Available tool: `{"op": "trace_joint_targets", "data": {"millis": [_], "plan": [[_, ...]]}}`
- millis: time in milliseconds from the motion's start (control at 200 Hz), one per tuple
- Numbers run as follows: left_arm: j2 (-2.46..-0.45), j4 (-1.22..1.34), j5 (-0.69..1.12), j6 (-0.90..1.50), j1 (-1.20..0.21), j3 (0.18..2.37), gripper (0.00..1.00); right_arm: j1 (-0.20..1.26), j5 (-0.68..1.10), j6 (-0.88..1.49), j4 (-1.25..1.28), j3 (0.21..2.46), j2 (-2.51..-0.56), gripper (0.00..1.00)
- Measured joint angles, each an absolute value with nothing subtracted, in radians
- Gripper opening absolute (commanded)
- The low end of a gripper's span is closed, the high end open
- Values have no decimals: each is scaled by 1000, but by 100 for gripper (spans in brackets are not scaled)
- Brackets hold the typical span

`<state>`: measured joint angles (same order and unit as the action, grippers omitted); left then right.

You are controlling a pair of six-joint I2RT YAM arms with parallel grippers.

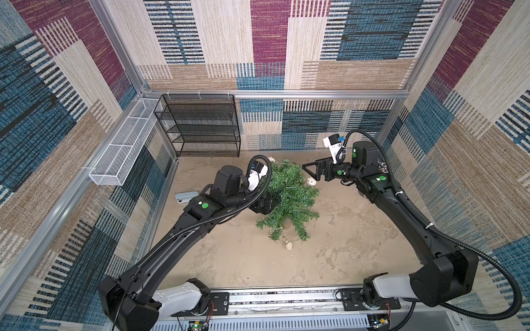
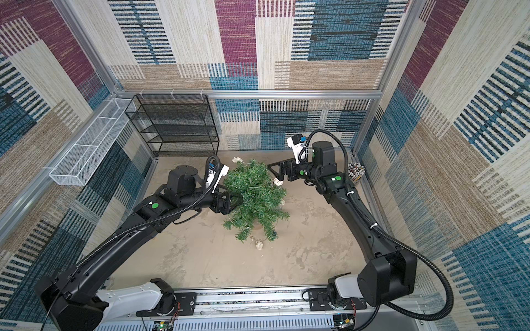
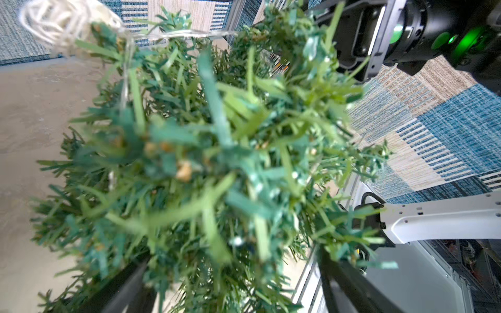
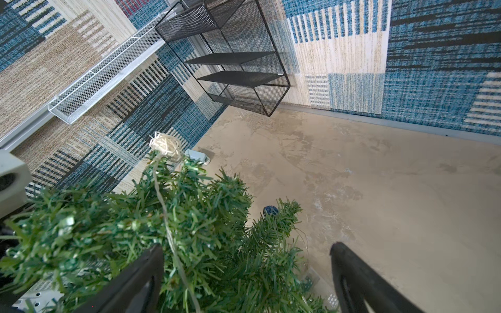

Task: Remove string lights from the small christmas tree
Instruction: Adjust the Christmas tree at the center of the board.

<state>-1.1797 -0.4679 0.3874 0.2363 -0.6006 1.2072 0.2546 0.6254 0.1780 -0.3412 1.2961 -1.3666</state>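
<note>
1. In both top views the tree (image 1: pixel 289 195) stands near the middle of the tan desk (image 1: pixel 358 243), leaning a little, its branches spreading wide.
2. The lights (image 1: pixel 288 244) are on it: one cream ball hangs off the near branches just above the desk, another (image 1: pixel 311 181) sits at the tree's right edge, and in a top view a third (image 2: pixel 237 160) perches at the far tip.
3. The left claw (image 2: pixel 233 197) is pushed into the tree's left side, fingers spread among the needles with no wire between them.
4. The right claw (image 1: pixel 311 169) hangs just beyond the tree's far right edge, jaws wide apart and holding nothing, close to that right-hand ball.
5. A black mesh shelf (image 1: pixel 200 126) stands against the back wall, a white wire basket (image 1: pixel 120 154) is on the left wall, and a small grey box (image 1: pixel 186 196) lies on the desk beside the left arm.
6. A cup of pencils (image 2: pixel 355 172) peeks out behind the right arm in a top view.
7. Left wrist view: blurred green needles fill the frame, the two dark fingers (image 3: pixel 127 287) sit wide apart on either side, and a cream ball (image 3: pixel 59 24) with pale wire shows beyond; whether the wire touches a finger I can't tell.
8. Right wrist view: the open fingers (image 4: pixel 360 276) frame the branches, the pale wire (image 4: pixel 168 222) runs up between them to a cream ball (image 4: pixel 165 146), and a dark blue ball (image 4: pixel 270 210) sits at a branch tip.
</note>
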Motion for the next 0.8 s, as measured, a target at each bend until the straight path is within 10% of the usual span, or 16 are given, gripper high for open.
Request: {"op": "trace_joint_targets", "data": {"millis": [285, 801], "plan": [[-1140, -524, 344, 240, -624, 1224, 74, 264, 616, 178, -341, 1298, -1367, 98], [-1158, -526, 294, 331, -677, 1216, 74, 276, 599, 172, -358, 1312, -1367, 100]]}}
